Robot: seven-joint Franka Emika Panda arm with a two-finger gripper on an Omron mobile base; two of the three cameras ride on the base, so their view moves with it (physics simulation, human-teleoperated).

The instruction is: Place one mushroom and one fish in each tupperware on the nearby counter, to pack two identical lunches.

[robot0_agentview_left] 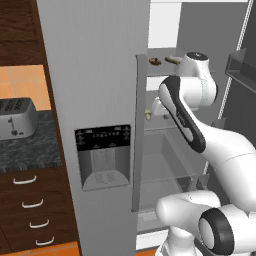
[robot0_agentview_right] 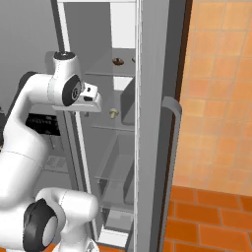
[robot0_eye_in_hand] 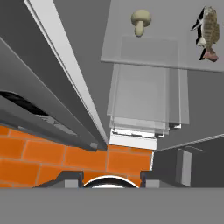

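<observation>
Your arm reaches into the open fridge, wrist by the middle shelf. End effector: jaws are spread wide in the hand view; nothing seen between the tips. Hand view looks down a glass shelf w/ a pale mushroom lying near its far-left part and a fish at the right edge, well apart from each other. Left base view: a brown mushroom and a 2nd fish sit just beside each other on the top shelf. Toaster stands on the worktop left of the fridge door.
</observation>
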